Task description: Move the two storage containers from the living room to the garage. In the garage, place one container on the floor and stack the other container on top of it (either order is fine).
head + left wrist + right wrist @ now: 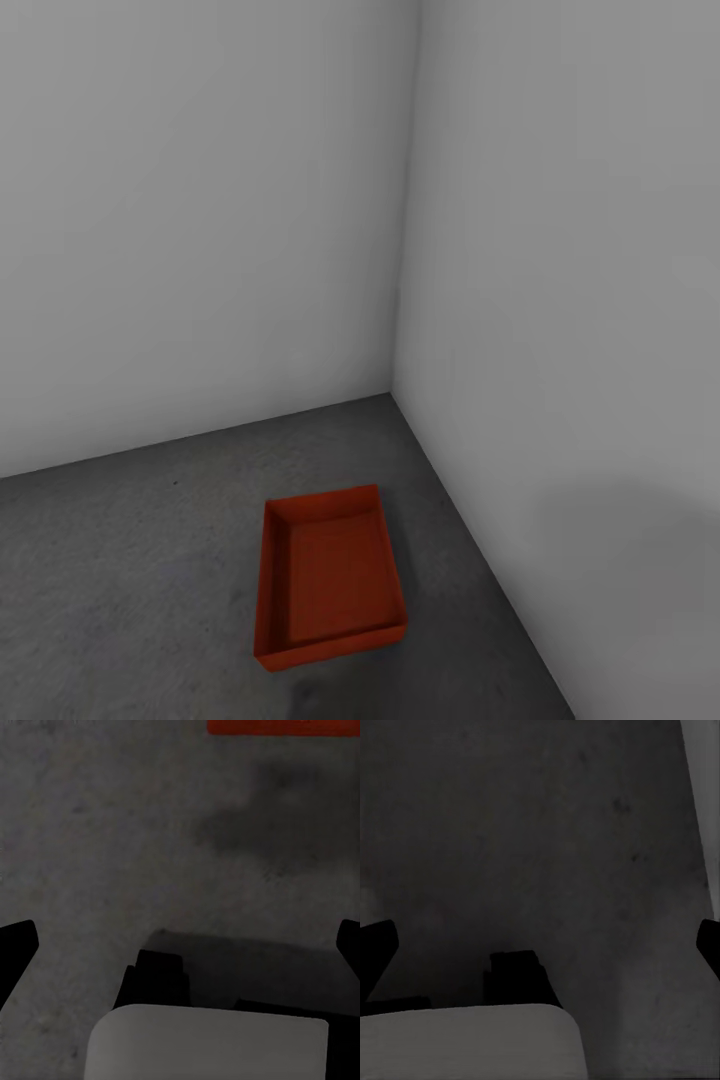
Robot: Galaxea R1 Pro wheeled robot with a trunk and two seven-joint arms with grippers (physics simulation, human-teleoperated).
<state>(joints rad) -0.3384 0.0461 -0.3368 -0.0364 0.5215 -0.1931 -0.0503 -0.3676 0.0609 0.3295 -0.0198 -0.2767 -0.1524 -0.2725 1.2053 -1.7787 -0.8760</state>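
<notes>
One orange-red storage container [330, 590] sits upright and empty on the dark grey concrete floor [130, 560] of the garage, close to the corner of two plain grey-white walls. A strip of its wall [283, 727] appears in the left wrist view, well beyond the fingers. My left gripper [180, 937] hangs open over bare concrete, with nothing between its dark fingertips [16, 945]. My right gripper [540, 937] is open too, above the floor near the foot of the wall [703, 802], and holds nothing.
The left wall [200, 220] and the right wall [570, 300] meet in a corner just behind the container. The right wall runs close along the container's right side. Open concrete stretches to the container's left and front.
</notes>
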